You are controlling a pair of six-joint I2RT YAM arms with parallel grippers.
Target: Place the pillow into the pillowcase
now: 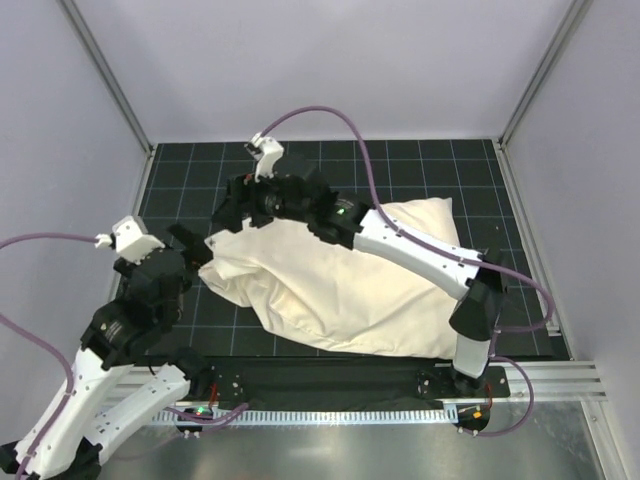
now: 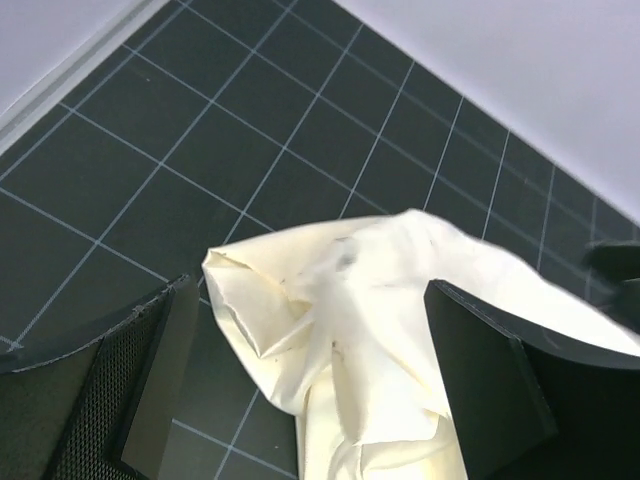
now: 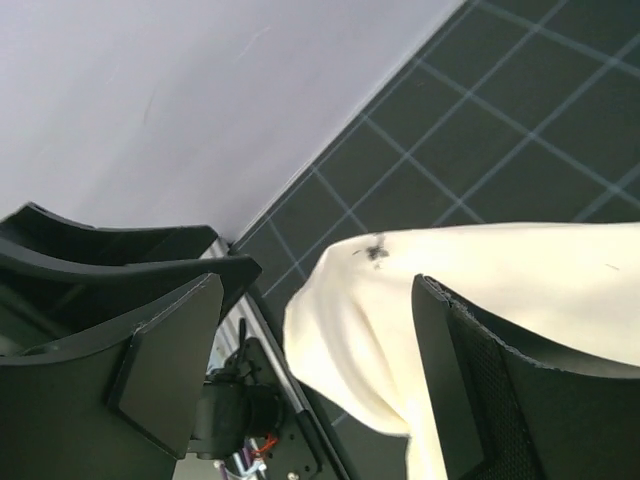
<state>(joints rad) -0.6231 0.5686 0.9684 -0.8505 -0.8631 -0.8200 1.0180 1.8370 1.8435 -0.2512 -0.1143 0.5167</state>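
Standing open over the pillowcase's left end, both claws

The left gripper (image 2: 312,300) has its fingers spread wide, and a crumpled corner of the pillowcase (image 2: 360,420) lies between them without being pinched. The right gripper (image 3: 318,300) is spread wide too, with a rounded fold of the same cream cloth below its gap.

From above, the left arm rises from its near-left base and bends inward, its claw (image 1: 195,250) at the cloth's left tip. The right arm stretches from its near-right base across the bundle, its claw (image 1: 232,205) at the far-left edge.

A black mat with a pale grid (image 1: 420,165) covers the table, shut in by plain pale walls (image 1: 330,60), and a metal rail (image 1: 330,412) runs along the near edge.

The pillowcase (image 1: 290,280) lies wrinkled across the middle of the mat. The pillow (image 1: 425,225) swells plump at its far-right end. How deep it sits inside the cloth cannot be told.
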